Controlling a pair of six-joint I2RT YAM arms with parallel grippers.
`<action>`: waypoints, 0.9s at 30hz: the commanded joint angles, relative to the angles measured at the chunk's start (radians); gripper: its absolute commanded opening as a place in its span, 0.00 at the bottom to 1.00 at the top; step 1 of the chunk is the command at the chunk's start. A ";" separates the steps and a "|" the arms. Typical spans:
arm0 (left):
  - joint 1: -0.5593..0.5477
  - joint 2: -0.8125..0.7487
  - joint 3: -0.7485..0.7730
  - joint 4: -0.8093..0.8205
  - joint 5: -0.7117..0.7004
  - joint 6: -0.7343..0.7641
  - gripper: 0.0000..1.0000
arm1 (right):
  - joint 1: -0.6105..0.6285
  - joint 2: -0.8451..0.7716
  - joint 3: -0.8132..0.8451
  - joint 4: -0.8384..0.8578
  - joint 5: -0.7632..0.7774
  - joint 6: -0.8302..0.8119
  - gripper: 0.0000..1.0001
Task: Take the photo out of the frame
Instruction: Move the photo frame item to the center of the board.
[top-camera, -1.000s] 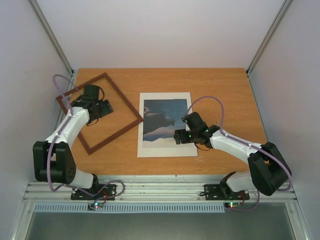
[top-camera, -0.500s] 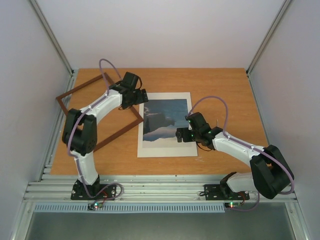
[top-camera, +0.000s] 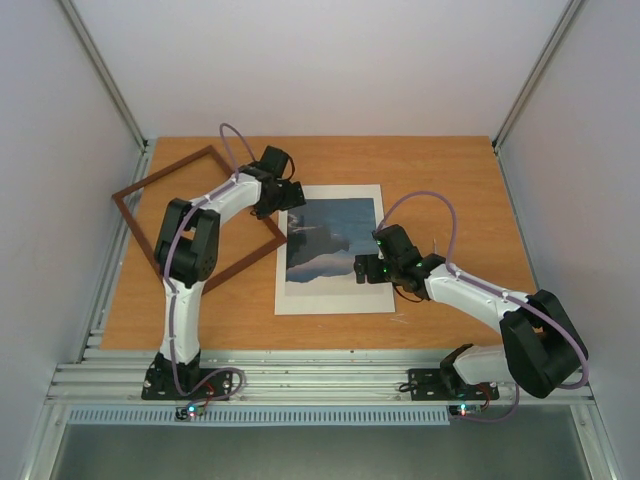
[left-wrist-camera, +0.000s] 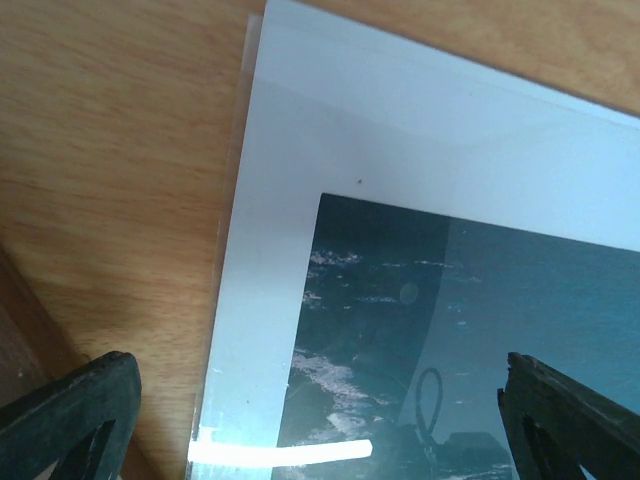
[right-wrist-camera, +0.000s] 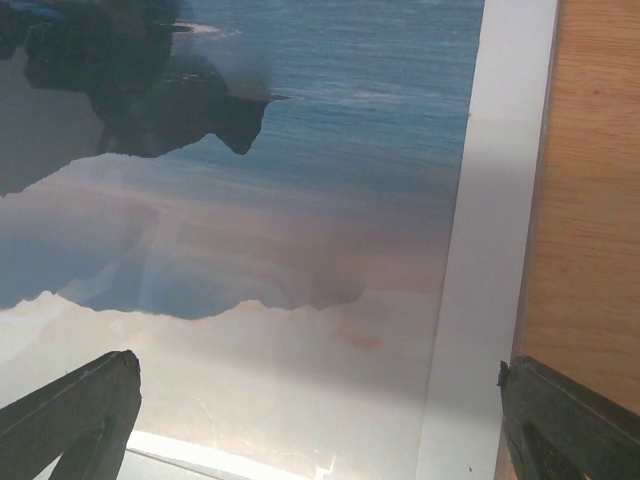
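The left arm (top-camera: 178, 300) rises from its base at the near left edge of the orange-brown wooden table (top-camera: 440, 170) and runs almost straight away to a black elbow above the thin reddish-brown wooden rectangular frame (top-camera: 161, 171). There it bends right and carries its white forearm across the frame's far-right rail, so that the left gripper (top-camera: 292, 198) hangs over the far-left corner of the white rectangular mat (top-camera: 335, 300). Its jaws stand wide apart: in the wrist view the two dark fingers (left-wrist-camera: 75, 415) sit at the bottom corners with nothing between them, and the mat corner and dark blue water lie below. The right arm (top-camera: 470, 290) folds the other way, with its dark elbow out at the near right. Its white forearm slopes low toward the right gripper (top-camera: 358, 270), which hovers over the right side of the rectangular paper photo (top-camera: 330, 240) of a blue-and-white mountain landscape, near its pale lower part. Those jaws are spread wide too and grip nothing. Whether either gripper touches the surface I cannot tell. The photo lies flat in the middle of the table inside the mat's cut-out, outside the frame, and the edge of a clear glossy sheet (left-wrist-camera: 225, 300) shows just past the mat. The frame lies flat to the left, turned like a diamond, with table wood showing through its opening and its right corner reaching the mat's left edge.
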 joint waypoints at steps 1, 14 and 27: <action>-0.005 0.016 0.002 -0.007 0.039 -0.014 0.98 | -0.003 0.001 0.004 0.014 0.029 -0.002 0.98; -0.023 -0.183 -0.283 -0.007 0.011 -0.025 0.98 | -0.003 -0.004 0.008 0.003 0.022 0.001 0.99; -0.020 -0.378 -0.621 0.019 -0.086 -0.038 0.99 | -0.003 -0.016 0.008 -0.013 0.007 -0.001 0.98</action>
